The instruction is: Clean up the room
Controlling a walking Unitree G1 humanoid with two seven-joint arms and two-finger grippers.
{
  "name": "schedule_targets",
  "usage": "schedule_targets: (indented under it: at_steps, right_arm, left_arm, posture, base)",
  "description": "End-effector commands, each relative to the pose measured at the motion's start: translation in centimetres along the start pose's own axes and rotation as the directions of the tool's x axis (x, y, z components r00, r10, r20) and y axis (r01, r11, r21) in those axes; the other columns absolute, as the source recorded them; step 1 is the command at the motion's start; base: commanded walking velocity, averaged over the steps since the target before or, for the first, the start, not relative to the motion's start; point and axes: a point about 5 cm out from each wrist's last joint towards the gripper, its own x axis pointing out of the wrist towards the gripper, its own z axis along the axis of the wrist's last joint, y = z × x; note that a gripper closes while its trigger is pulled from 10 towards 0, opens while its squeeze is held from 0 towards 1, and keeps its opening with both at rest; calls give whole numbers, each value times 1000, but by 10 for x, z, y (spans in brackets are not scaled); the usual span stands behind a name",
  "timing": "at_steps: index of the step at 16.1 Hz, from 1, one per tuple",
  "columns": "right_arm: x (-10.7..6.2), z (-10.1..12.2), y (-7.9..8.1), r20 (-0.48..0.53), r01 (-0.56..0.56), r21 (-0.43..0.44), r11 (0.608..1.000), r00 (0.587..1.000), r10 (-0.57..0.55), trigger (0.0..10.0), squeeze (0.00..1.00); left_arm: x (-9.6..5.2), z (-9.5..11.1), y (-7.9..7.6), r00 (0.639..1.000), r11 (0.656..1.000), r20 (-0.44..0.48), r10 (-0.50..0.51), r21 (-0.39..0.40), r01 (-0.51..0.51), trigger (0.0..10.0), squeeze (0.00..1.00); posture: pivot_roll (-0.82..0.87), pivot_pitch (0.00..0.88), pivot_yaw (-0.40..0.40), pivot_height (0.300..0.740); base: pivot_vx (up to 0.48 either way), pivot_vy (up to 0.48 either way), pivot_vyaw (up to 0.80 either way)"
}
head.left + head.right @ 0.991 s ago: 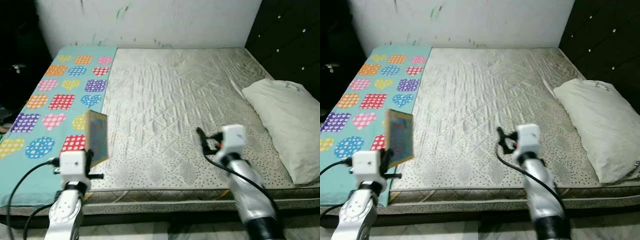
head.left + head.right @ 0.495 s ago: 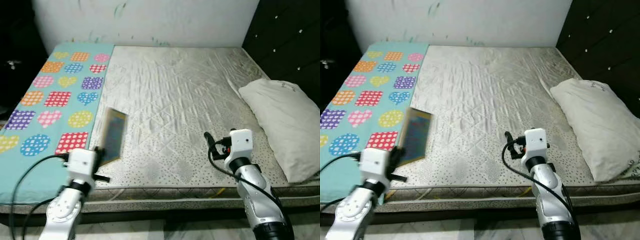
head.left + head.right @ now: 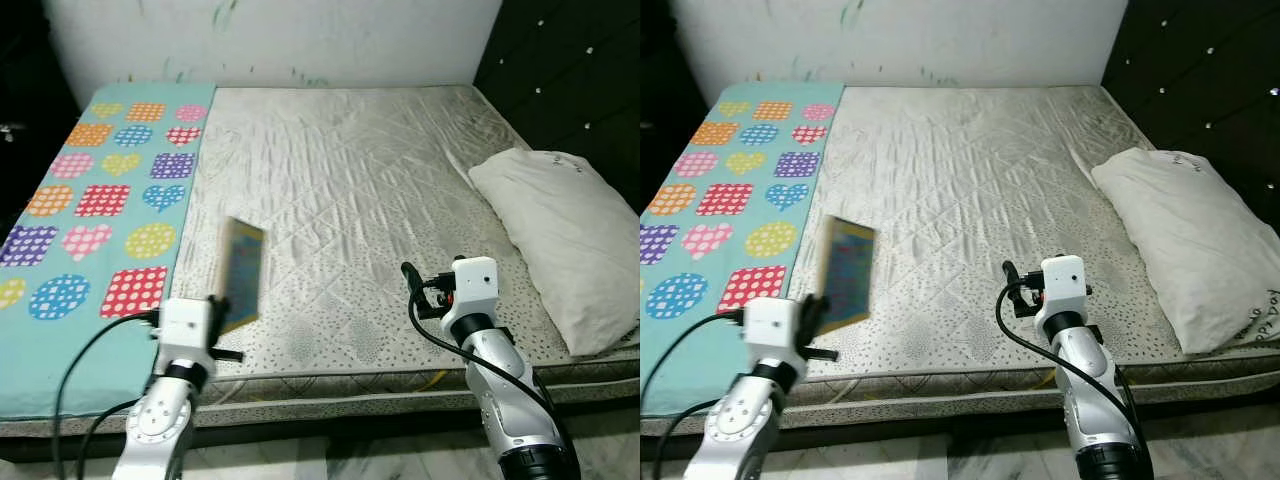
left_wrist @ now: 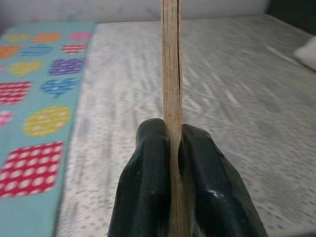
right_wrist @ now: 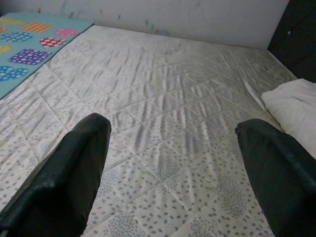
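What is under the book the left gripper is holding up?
The left gripper holds the book upright above the grey quilted mattress, near the heart-patterned sheet. The mattress patch behind it is hidden.

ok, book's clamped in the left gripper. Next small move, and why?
Probably carry it clear of the bed. The left gripper is shut on the book, held upright on edge above the front edge; the right gripper is open and holds nothing.

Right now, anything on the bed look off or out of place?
Little stands out. The pillow lies askew by the bed's right edge, and the wall behind has green scribbles. The book is off the mattress, clamped upright in the left gripper.
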Motion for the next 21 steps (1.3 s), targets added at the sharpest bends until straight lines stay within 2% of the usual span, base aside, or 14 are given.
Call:
schedule_targets:
  at_steps: [1,3,7,10,12,14,17,20,21]
  right_arm:
    - [3,2,0,1,6,3,1000,1000,-6,10000,0]
    - [5,5,2,11,6,4,1000,1000,-6,10000,0]
    - [-3,1,-3,5,38,10,999,999,-38,10000,0]
    - [-1,4,2,23,26,29,999,999,-26,10000,0]
    - [2,7,2,41,32,7,999,999,-32,10000,0]
    - [0,1,0,23,40,-71,997,999,-38,10000,0]
    - [-6,-7,-3,-12,50,-74,996,999,-51,10000,0]
    - [-5,-8,-6,-15,73,-76,994,997,-74,10000,0]
    - [-5,-8,-6,-10,74,-69,995,997,-75,9216,0]
  left_arm:
    - [2,7,-2,999,999,37,-34,29,33,10000,0]
    - [4,5,-3,997,997,27,-67,46,66,10000,0]
    - [12,3,7,1000,1000,16,13,1,-13,10000,0]
    - [11,0,2,1000,1000,9,-12,15,12,10000,0]
    - [11,0,3,1000,1000,15,7,28,-8,10000,0]
    - [11,0,7,1000,999,14,28,25,-28,10000,0]
    - [10,-1,13,999,998,10,54,36,-54,10000,0]
    - [13,0,10,999,998,19,49,39,-50,10000,0]
    - [14,0,10,999,998,20,50,39,-51,10000,0]
  posture:
    - [-94,79,-20,740]
    - [-95,74,-13,740]
    - [-115,68,1,740]
    - [-119,73,6,740]
    - [-115,72,7,740]
    - [-107,78,7,740]
    - [-112,83,10,740]
    - [-116,84,12,740]
    - [-117,84,13,740]
  base:
    - [0,0,0]
    - [0,0,0]
    - [0,0,0]
    - [0,0,0]
    - [0,0,0]
    - [0,0,0]
    - [0,0,0]
    - [0,0,0]
    - [0,0,0]
